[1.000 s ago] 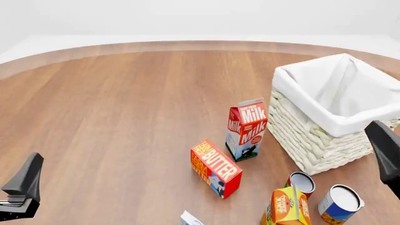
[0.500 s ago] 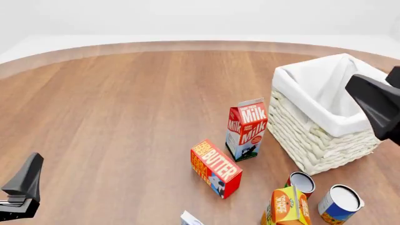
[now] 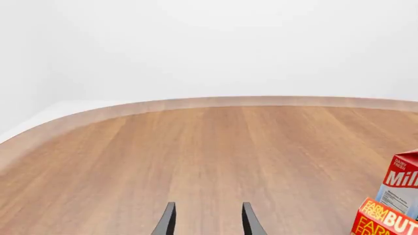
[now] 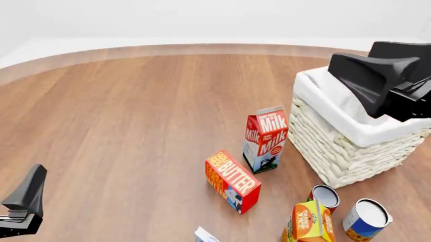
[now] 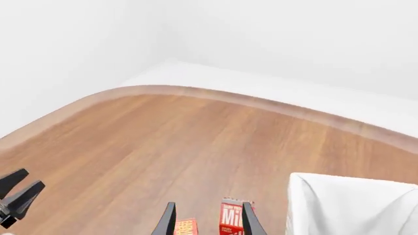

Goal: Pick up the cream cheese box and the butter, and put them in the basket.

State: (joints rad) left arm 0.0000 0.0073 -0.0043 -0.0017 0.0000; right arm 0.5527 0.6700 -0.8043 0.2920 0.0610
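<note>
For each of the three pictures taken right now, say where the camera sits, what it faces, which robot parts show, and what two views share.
Front view: fixed above the arms' side, facing forward and down at butter, milk carton, basket; both arms show.
Left wrist view: behind the left gripper, low, facing across the table; fingertips show, open.
Right wrist view: behind the right gripper, high by the basket, looking down; fingertips open, left arm in a corner.
Shared: all three show the milk carton and butter.

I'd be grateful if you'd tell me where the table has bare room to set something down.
The wood left of and beyond the butter and milk carton is bare out to the table's far edge. It is crowded near the basket, where the juice carton and two cans cluster.
</note>
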